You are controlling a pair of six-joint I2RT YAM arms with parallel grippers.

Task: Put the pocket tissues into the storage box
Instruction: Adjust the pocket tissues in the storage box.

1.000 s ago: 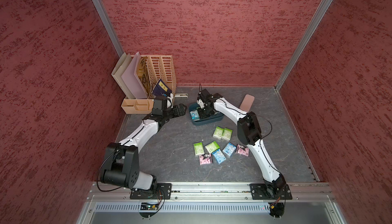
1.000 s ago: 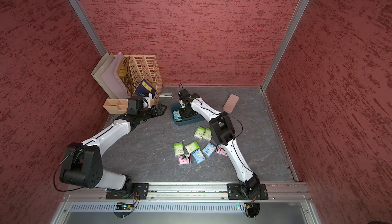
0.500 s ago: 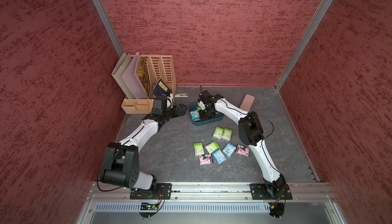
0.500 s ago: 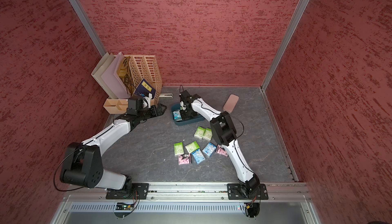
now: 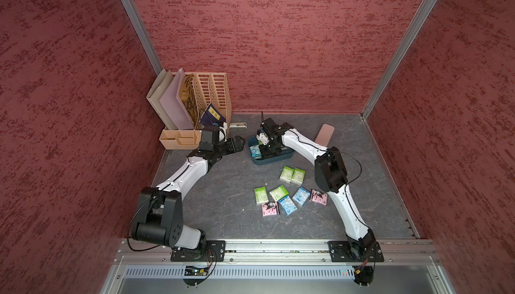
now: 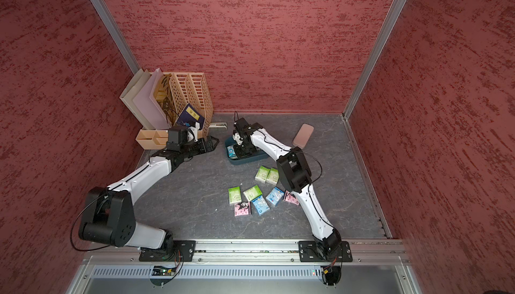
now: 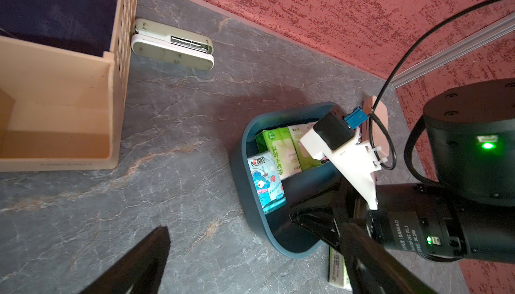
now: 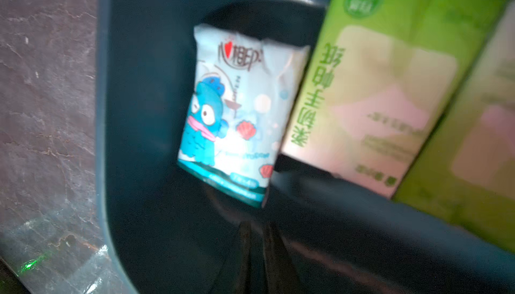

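We note the right hand (image 5: 265,152) has shifted sideways inside the storage box (image 5: 284,158), fingers nearly together and empty. The light blue packet (image 7: 267,184) stands delivered there. The left hand (image 5: 242,142) waits spread apart, while eight pocket tissues (image 5: 287,198) remain on the surface (image 5: 223,195).

Lab robot cell: red textured panel walls (image 5: 278,41), aluminium frame rail (image 5: 278,252), two bolted arms, grey marbled surface (image 5: 223,217).

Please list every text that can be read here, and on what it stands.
"DAMIAO" and "DC 24V": black motor housing on the right arm.
"心相印": light blue plastic tissue packet in the dark teal plastic storage box.
Green-and-white plastic packet: Chinese characters, too blurred.
Yellow label on the dark blue booklet: too small.
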